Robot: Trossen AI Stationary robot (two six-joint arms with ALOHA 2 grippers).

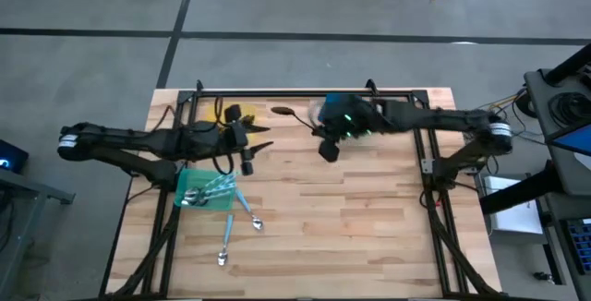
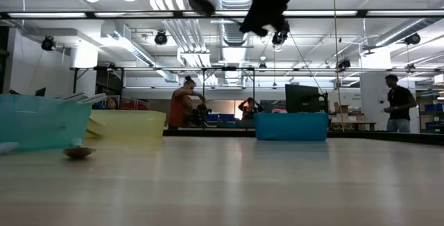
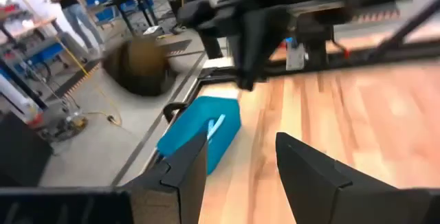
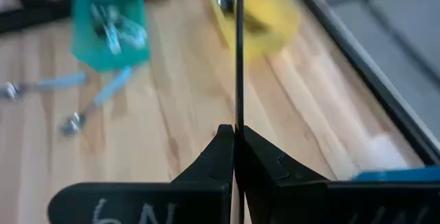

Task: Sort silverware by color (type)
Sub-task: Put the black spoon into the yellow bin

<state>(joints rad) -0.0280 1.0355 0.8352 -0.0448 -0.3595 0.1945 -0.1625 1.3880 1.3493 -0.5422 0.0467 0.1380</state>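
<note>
The silverware is lying mostly at the lower left of the high view: blue-handled pieces (image 1: 205, 188) are resting in the green bin (image 1: 187, 196), and two blue-handled spoons (image 1: 229, 230) are lying on the bare wood just below it. The right wrist view is showing a thin dark utensil (image 4: 239, 52) standing up from the right gripper (image 4: 236, 141), whose fingers are pressing together on it. The high view is placing that gripper (image 1: 329, 148) above the table's upper middle, with the dark spoon (image 1: 284, 112) in its fingers. The left gripper (image 1: 247, 145) is hovering beside the yellow bin (image 1: 190, 112); the left wrist view is showing its fingers (image 3: 180, 171) parted and holding nothing, with the blue bin (image 3: 199, 133) beyond them.

The wooden table (image 1: 369, 236) is pale planking in a black frame. The low view is looking into a workshop with ceiling ducts, where several people (image 2: 182, 104) are standing in the distance.

White handwriting on the right gripper's body seems to be reading "6N".
</note>
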